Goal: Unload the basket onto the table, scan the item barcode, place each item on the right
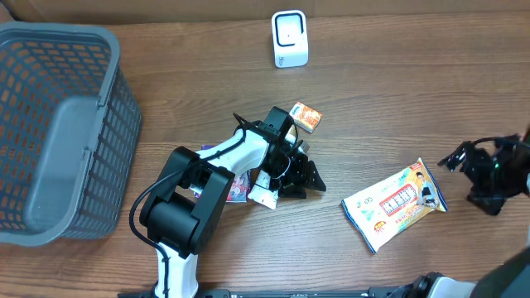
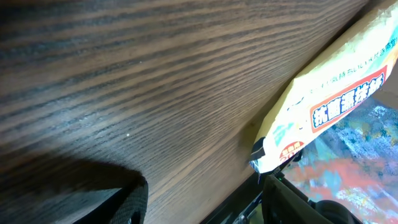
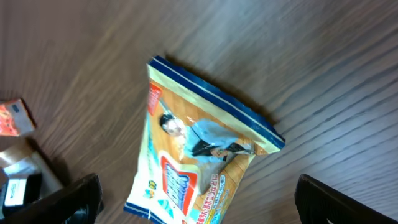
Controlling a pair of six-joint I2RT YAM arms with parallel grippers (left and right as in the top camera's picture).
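**Packet waits to be lifted, barcode side not yet seen**

The packet (image 1: 395, 204) lies flat on the counter (image 1: 397, 91), near the right edge and closer to the near edge, printed face up. Its long axis runs on a diagonal from near-left to far-right, and the blue-sealed end points toward the right edge. No barcode shows on this face, so it is probably underneath.

The right tool (image 3: 198, 186) hangs near the packet on its right-edge side, fingers wide apart and holding nothing. The likely step is the pick-up. The robot would do well to close across the short width near one end, leaving the underside uncovered, then turn that side to the scanner (image 1: 290, 39) at the far edge. The pouch looks soft and may sag or slip.

The left tool (image 2: 205, 193), mid-counter, also stands apart, with bare wood between its fingers.
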